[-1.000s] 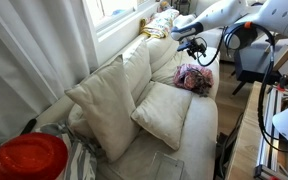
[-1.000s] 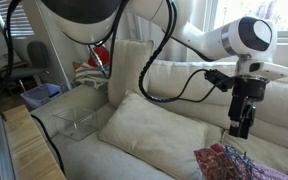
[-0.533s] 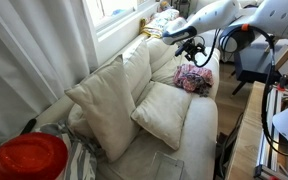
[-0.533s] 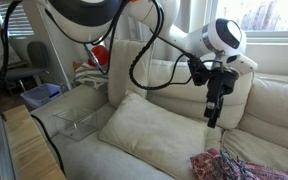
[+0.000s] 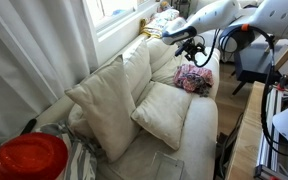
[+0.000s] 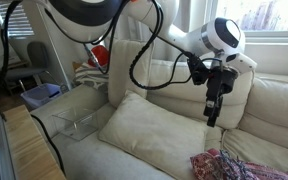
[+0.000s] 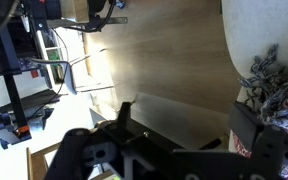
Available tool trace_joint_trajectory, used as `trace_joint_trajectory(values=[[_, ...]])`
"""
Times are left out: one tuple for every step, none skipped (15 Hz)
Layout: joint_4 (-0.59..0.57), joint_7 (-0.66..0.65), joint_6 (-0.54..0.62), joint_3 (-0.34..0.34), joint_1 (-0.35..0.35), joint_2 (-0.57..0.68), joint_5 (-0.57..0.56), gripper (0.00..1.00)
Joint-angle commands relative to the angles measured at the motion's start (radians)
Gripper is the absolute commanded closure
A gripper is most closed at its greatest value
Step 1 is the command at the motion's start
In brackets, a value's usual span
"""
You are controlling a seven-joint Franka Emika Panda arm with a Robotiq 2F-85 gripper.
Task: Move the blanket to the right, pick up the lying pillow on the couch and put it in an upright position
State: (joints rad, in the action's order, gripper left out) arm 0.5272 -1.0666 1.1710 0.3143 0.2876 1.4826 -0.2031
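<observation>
The cream lying pillow [image 5: 165, 112] rests flat on the couch seat, also in the other exterior view [image 6: 149, 130]. The pink patterned blanket [image 5: 193, 78] lies bunched at the far end of the seat, seen low at the right [image 6: 234, 166] and at the right edge of the wrist view [image 7: 275, 82]. My gripper [image 5: 195, 46] hangs above the seat between pillow and blanket [image 6: 212, 112], touching neither. In the wrist view the gripper [image 7: 189, 125] has its jaws wide apart and empty.
A large upright cushion [image 5: 104, 108] leans on the couch back beside the lying pillow. A clear plastic box [image 6: 79, 121] sits at the couch's near end. A red round object [image 5: 26, 158] is in the foreground. A rack [image 5: 284, 110] stands beside the couch.
Since one second ago my gripper has risen off the blanket and moved toward the lying pillow. It has held still over the last half second.
</observation>
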Motion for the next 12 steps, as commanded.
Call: trace_joint_trajectory(values=[[-0.019,0.118,-0.127,-0.041,-0.008,0.013,-0.002,0.00],[-0.011,0.150,-0.163,-0.049,-0.022,0.010,-0.007,0.00],[-0.011,0.179,-0.205,-0.056,-0.037,0.009,-0.008,0.00],[-0.009,0.208,-0.243,-0.064,-0.049,0.009,-0.008,0.00],[-0.006,0.236,-0.286,-0.069,-0.066,0.009,-0.011,0.00],[-0.001,0.272,-0.313,-0.074,-0.083,0.009,-0.018,0.00],[0.007,0.308,-0.342,-0.078,-0.100,0.007,-0.024,0.00],[0.020,0.352,-0.344,-0.083,-0.120,0.005,-0.037,0.00],[0.033,0.390,-0.356,-0.082,-0.142,0.003,-0.039,0.00],[0.080,0.428,-0.333,-0.086,-0.164,-0.016,-0.044,0.00],[0.061,0.472,-0.331,-0.094,-0.180,-0.005,-0.052,0.00],[0.049,0.519,-0.322,-0.086,-0.198,0.007,-0.050,0.00]])
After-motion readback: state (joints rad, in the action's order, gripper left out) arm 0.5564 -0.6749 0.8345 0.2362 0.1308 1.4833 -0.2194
